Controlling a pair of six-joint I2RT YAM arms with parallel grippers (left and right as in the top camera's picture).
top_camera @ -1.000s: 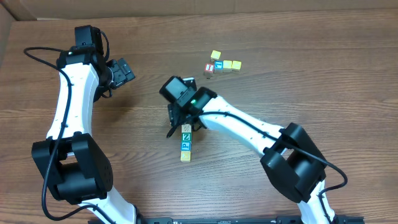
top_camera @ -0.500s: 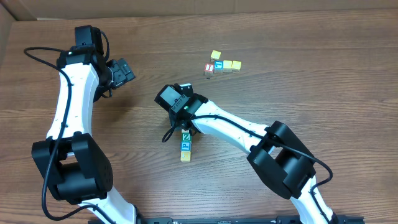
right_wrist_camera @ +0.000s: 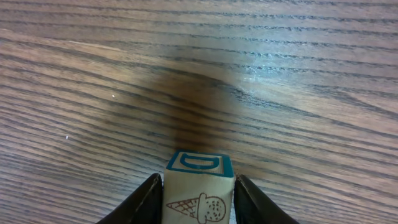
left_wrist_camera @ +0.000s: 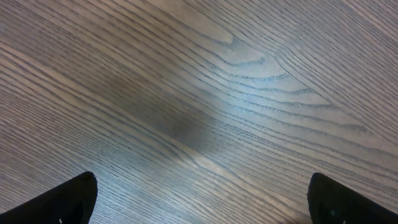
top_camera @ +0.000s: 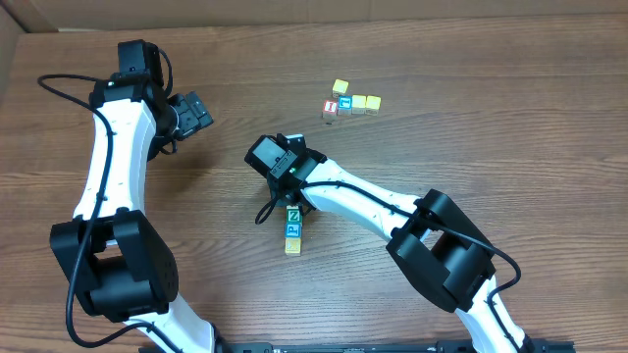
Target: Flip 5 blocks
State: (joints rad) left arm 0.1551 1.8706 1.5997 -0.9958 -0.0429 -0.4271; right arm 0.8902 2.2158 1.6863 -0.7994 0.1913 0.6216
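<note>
My right gripper point(right_wrist_camera: 198, 200) is shut on a whitish wooden block point(right_wrist_camera: 198, 167) with a teal D on one face and an ice-cream drawing on the face toward the camera. Both fingers press its sides just above the table. In the overhead view the right gripper point(top_camera: 286, 193) covers that block at the far end of a short row: a green Z block point(top_camera: 292, 214), a teal block point(top_camera: 292, 229) and a pale yellow block point(top_camera: 292, 246). My left gripper point(top_camera: 196, 111) hangs open over bare wood at the far left, and its fingertips point(left_wrist_camera: 74, 200) hold nothing.
A cluster of cubes lies at the back right: a yellow one point(top_camera: 340, 87), a red-faced one point(top_camera: 331, 107), a blue-faced one point(top_camera: 344, 103) and two yellowish ones point(top_camera: 366, 102). A cardboard wall point(top_camera: 294, 12) runs along the far table edge.
My right gripper moved down at the far end of the row and closed its fingers onto the whitish block. The left arm stayed still.
</note>
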